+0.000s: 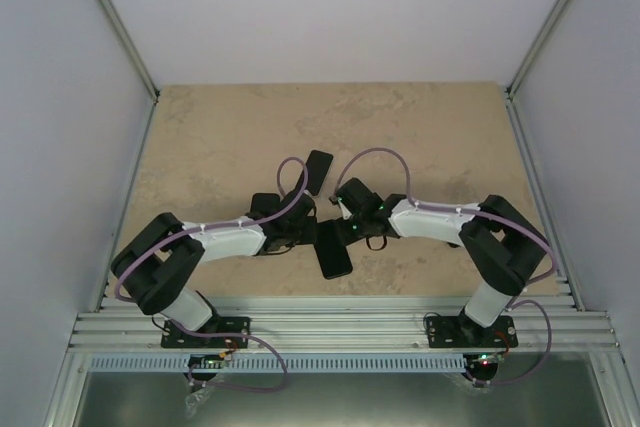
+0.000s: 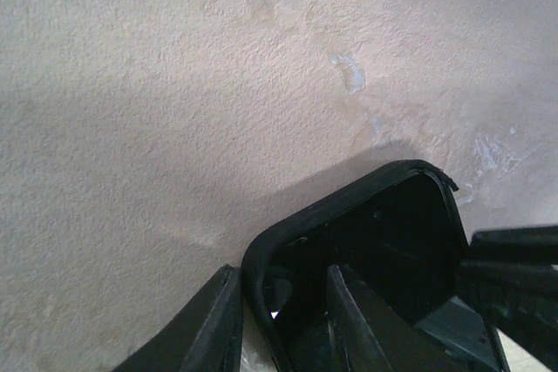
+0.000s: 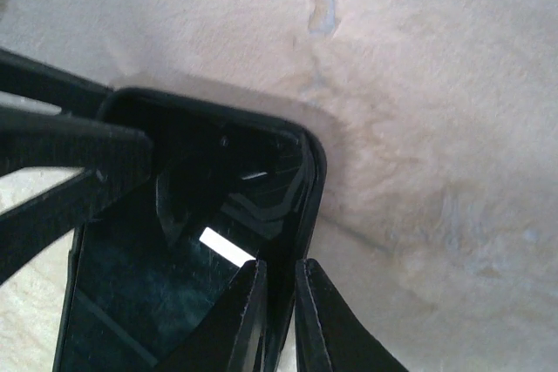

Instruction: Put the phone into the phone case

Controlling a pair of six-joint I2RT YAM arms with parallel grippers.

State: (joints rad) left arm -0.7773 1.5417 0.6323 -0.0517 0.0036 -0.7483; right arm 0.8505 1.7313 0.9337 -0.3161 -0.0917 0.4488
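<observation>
The black phone case [image 1: 335,252] sits mid-table between both grippers. My left gripper [image 2: 279,272] straddles its left rim near a corner, one finger [image 2: 214,324] outside the wall and one inside, still partly open. My right gripper [image 3: 281,262] is shut on the opposite rim [image 3: 316,180], pinching the thin wall. A glossy dark screen, the phone [image 3: 131,294], lies inside the case's lower part. The corner end of the case looks hollow, and I cannot tell how far the phone is seated. In the top view the two grippers [image 1: 305,232] [image 1: 345,222] face each other over the case.
A second flat black slab [image 1: 320,172] lies tilted on the beige table [image 1: 220,137] just behind the grippers. Grey walls with metal posts close in the left, right and back. An aluminium rail [image 1: 340,327] runs along the near edge by the arm bases.
</observation>
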